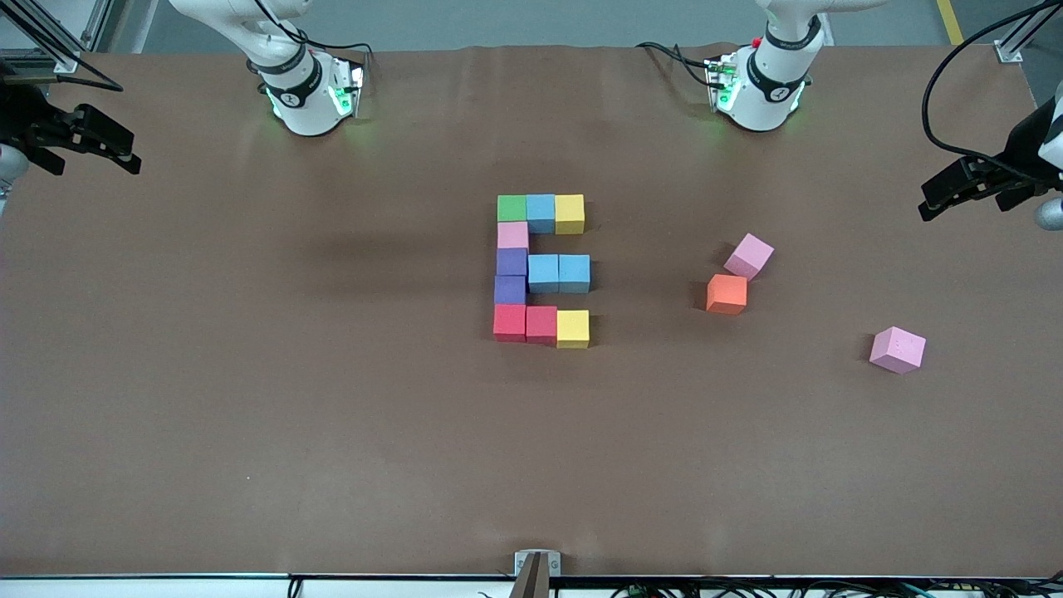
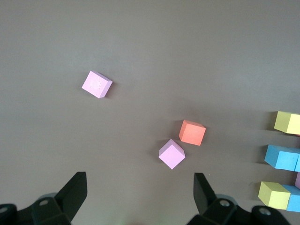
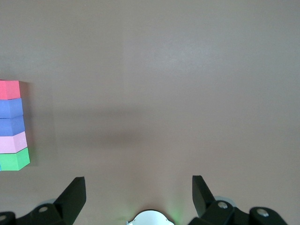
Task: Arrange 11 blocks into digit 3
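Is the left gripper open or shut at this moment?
Open. In the left wrist view the left gripper shows its two fingers wide apart with only bare table between them, holding nothing; it hangs at the left arm's end of the table.

We record a wide table (image 1: 249, 432) covered by a matte brown sheet, faintly creased, with soft diffuse shadows. Grey floor shows along its upper edge, with a yellow floor stripe (image 1: 949, 21) and aluminium frame posts (image 1: 1009, 46) at the corners.
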Robot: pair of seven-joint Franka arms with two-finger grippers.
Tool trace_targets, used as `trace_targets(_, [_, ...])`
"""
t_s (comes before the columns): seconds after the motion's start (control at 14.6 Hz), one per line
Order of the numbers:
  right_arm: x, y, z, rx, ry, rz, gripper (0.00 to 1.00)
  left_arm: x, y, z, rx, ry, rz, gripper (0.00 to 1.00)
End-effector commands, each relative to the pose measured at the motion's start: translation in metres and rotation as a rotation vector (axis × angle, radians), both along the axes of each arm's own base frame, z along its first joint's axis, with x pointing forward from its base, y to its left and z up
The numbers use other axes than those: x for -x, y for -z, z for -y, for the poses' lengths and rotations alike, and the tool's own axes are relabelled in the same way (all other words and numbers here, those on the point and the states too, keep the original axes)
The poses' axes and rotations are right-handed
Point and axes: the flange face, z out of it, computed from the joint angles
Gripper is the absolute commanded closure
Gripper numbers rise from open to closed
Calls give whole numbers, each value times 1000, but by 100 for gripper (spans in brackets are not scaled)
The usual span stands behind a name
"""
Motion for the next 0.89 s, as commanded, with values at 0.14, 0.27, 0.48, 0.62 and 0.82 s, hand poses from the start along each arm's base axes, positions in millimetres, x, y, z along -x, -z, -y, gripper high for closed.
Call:
trace_targets(0.14, [5,-1,0,14,2,11,0,2,-2,5,-10,17,-19,0])
trace_targets(0.27, [5,-1,0,14,2,8,0,3,-1,14,-9,35,-21,0])
trace_targets(0.48, [5,-1,0,13,2,5,0,4,-1,18,-9,51,-27,0])
trace_targets(0.62, [5,-2,0,14,2,6,0,7,-1,25,-11,67,-39,0])
trace_targets(0.82, [5,-1,0,14,2,5,0,9,-2,31,-11,87,-40,0])
